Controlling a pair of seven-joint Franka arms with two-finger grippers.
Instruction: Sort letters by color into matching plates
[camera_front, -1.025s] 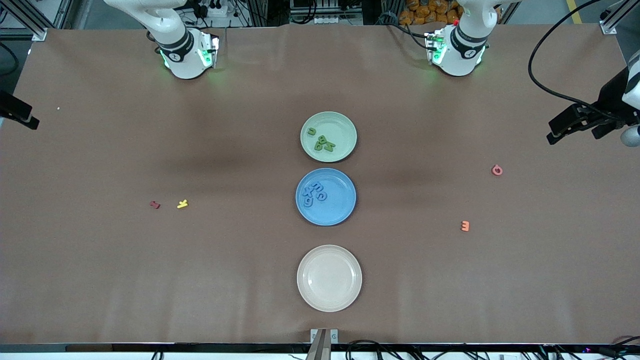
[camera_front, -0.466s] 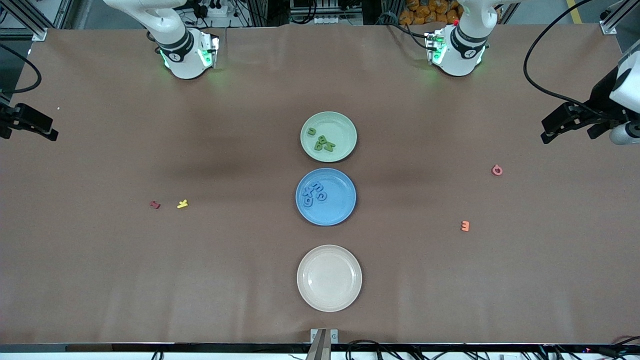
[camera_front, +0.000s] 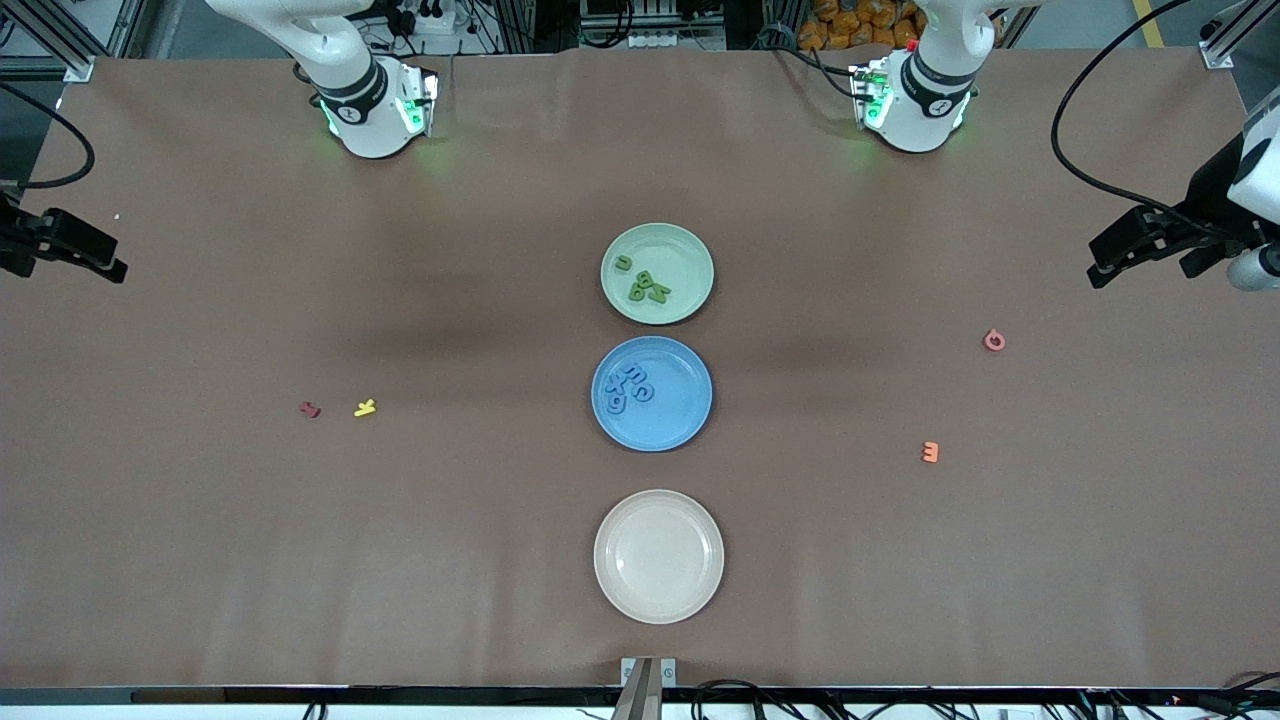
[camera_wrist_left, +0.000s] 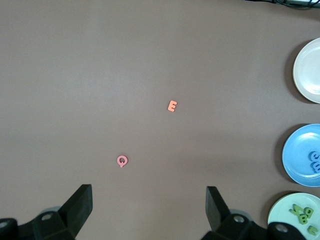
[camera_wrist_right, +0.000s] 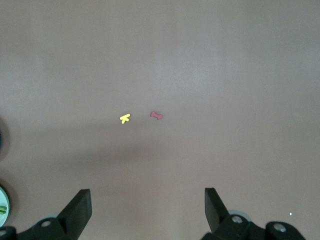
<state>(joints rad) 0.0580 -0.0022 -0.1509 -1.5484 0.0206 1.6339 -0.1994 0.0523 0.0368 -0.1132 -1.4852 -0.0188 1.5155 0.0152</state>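
The pale green plate (camera_front: 690, 252) holds several green letters (camera_front: 647, 285). The blue plate (camera_front: 680, 420), nearer the front camera, holds several blue letters (camera_front: 631, 386). Both plates show in the left wrist view: blue plate (camera_wrist_left: 298, 150), green plate (camera_wrist_left: 282, 216), with green letters (camera_wrist_left: 302, 214) and blue letters (camera_wrist_left: 315, 161). My left gripper (camera_front: 1140, 262) is open and empty, up over the left arm's end of the table; its own view (camera_wrist_left: 147, 196) shows its fingers wide apart. My right gripper (camera_front: 62, 258) is open and empty over the right arm's end (camera_wrist_right: 147, 197).
A beige plate (camera_front: 700, 590) lies nearest the front camera. A pink letter (camera_front: 994, 340) and an orange letter (camera_front: 930, 452) lie toward the left arm's end. A red letter (camera_front: 310, 409) and a yellow letter (camera_front: 365, 407) lie toward the right arm's end.
My right gripper has moved inward over the table's end and a little lower in the front view. My left gripper has shifted only slightly. The letters and plates have not moved.
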